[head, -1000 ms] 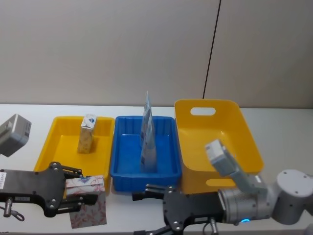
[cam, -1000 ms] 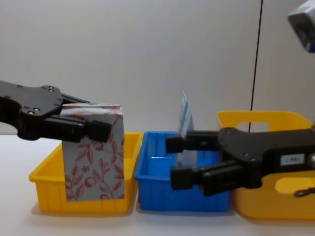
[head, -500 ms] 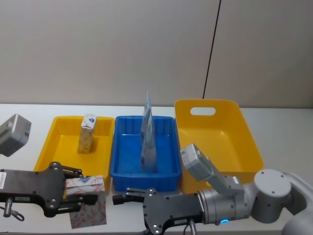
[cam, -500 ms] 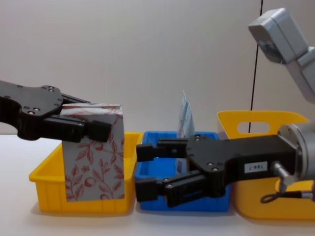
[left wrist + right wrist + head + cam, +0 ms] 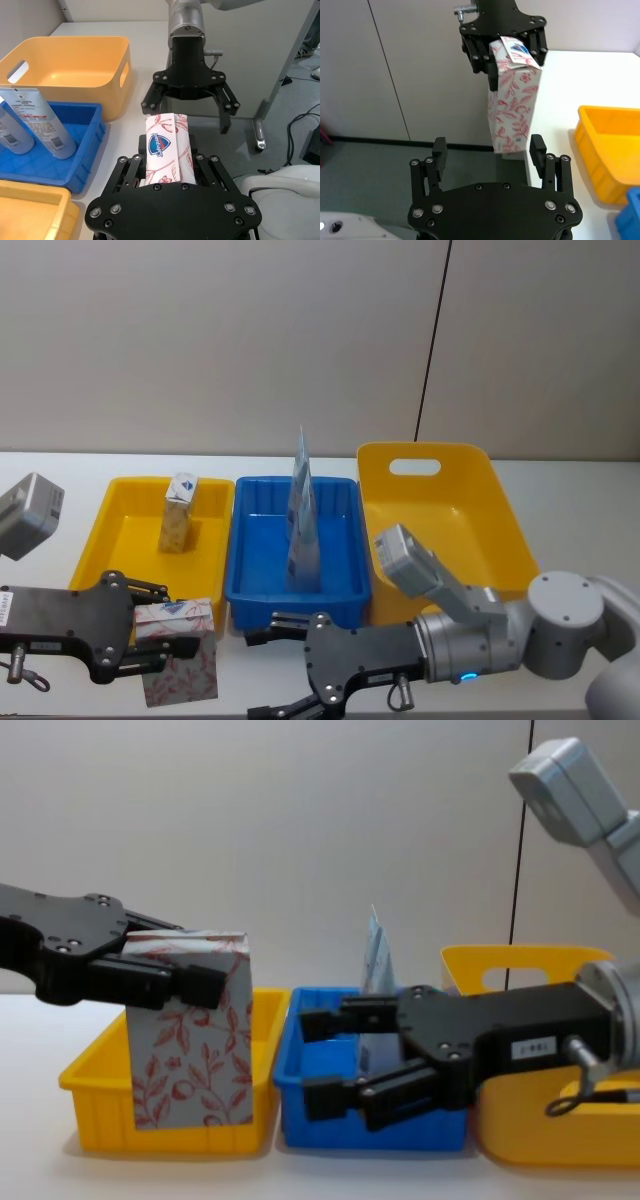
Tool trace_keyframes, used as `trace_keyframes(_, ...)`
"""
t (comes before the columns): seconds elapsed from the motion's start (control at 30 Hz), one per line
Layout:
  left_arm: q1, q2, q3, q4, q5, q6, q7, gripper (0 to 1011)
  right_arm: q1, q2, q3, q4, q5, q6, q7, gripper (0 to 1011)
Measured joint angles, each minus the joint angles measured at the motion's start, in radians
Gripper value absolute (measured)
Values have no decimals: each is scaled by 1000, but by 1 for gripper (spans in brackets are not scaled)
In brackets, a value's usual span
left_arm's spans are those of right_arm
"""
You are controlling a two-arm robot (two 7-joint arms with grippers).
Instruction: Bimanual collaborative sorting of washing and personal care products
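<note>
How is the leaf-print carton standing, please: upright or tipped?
Upright: the leaf-print carton has vertical sides, its top gripped by the left claw.

The right gripper (image 5: 308,1062) slid left along the near side of the blue bin (image 5: 320,1132), toward the red-leaf carton (image 5: 195,1050) — it got quite close. Then it backed off a little to the right.

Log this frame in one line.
left end effector: shut on red-leaf carton | right end effector: open, facing carton, not touching | phase: likely pre-handover
</note>
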Motion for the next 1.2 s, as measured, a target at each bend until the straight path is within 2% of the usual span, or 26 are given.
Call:
trace_keyframes(0.3, 0, 0, 0, 0, 0, 0, 0, 369, 12, 26, -1, 4, -7, -11, 2, 1000)
trace_keyframes(0.5, 0, 0, 0, 0, 0, 0, 0, 369, 11, 31, -4, -4, -8, -15, -6, 1000)
trace_keyframes(1.2, 0, 0, 0, 0, 0, 0, 0, 369, -12, 4, -16, -20, 0, -36, -76, 1000)
